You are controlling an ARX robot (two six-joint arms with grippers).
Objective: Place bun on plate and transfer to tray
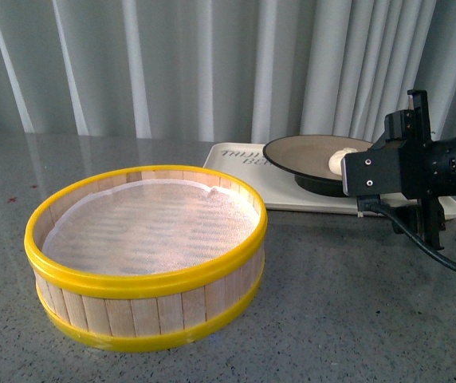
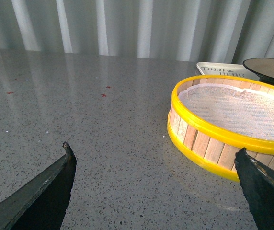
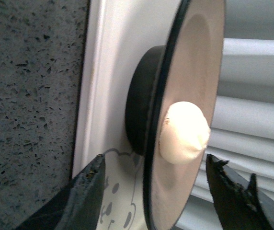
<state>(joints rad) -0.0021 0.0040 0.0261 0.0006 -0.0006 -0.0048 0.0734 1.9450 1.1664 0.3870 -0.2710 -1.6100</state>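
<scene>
1 bun (image 3: 184, 132) lies on the plate (image 1: 308, 153), which rests on the tray (image 1: 292, 198); both grippers' jaws spread wide, holding nothing.

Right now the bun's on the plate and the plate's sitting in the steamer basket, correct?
Not quite. The bun is on the plate, but the plate sits on the tray, not in the steamer basket, which holds only its liner. The front view shows it.

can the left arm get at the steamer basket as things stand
Probably yes. The left gripper is open and faces the steamer basket, with only bare table between them. The plate and right gripper sit farther back over the tray, out of that path.
</scene>
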